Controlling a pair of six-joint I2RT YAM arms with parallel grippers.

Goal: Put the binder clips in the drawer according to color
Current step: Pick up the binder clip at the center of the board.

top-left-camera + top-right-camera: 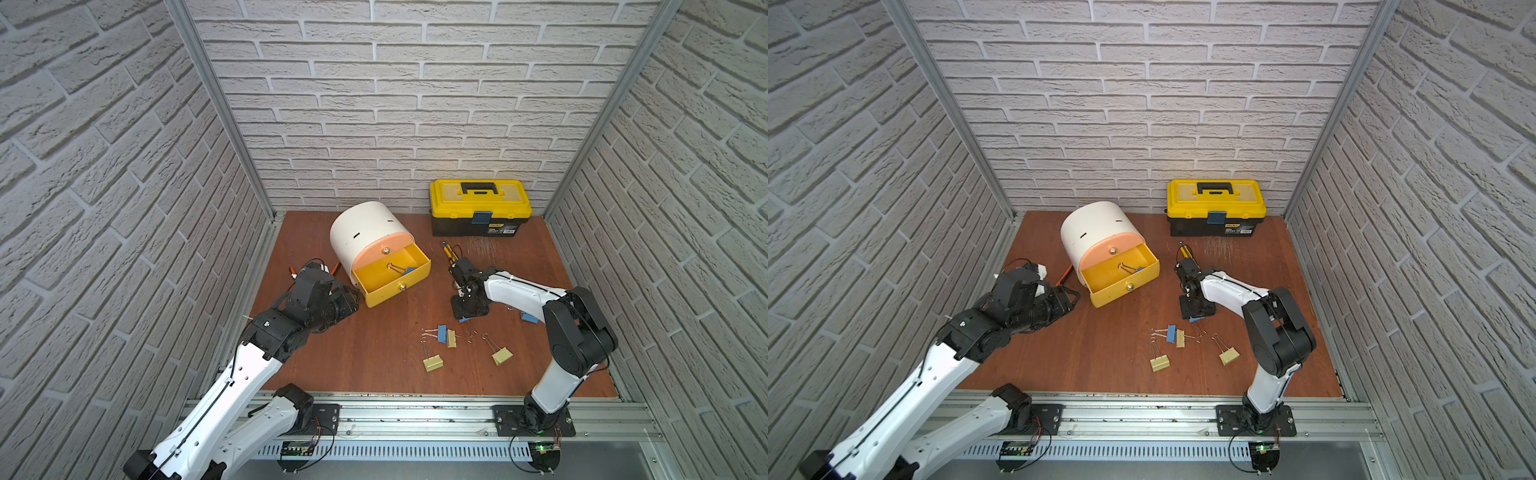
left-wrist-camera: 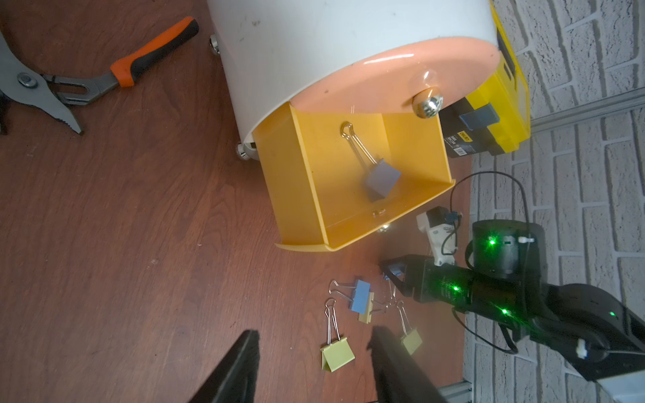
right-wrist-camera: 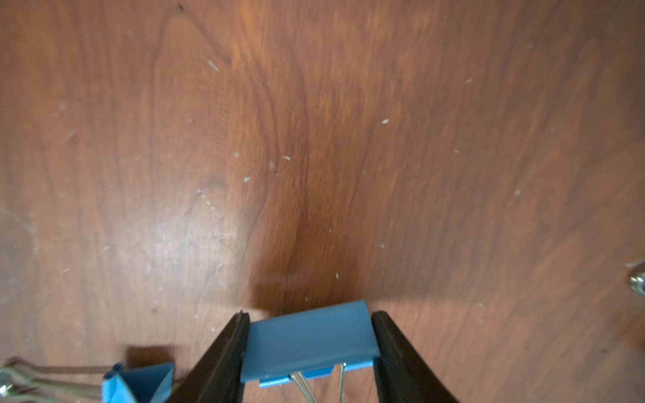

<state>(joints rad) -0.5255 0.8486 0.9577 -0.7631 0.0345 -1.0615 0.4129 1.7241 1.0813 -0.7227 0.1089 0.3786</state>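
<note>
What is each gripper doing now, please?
Left gripper: open, holding nothing.
Right gripper: closed on a blue binder clip.

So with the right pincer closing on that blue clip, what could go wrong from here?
1. The right pincer holds the blue binder clip only by its end edges, so it might slip or twist on lifting.
2. A second blue clip lies right beside a finger and could get nudged or dragged along.
3. The pulled-out yellow drawer already holds a blue clip; whether that colour pairing is intended can't be told, so a mis-sort is possible.
</note>
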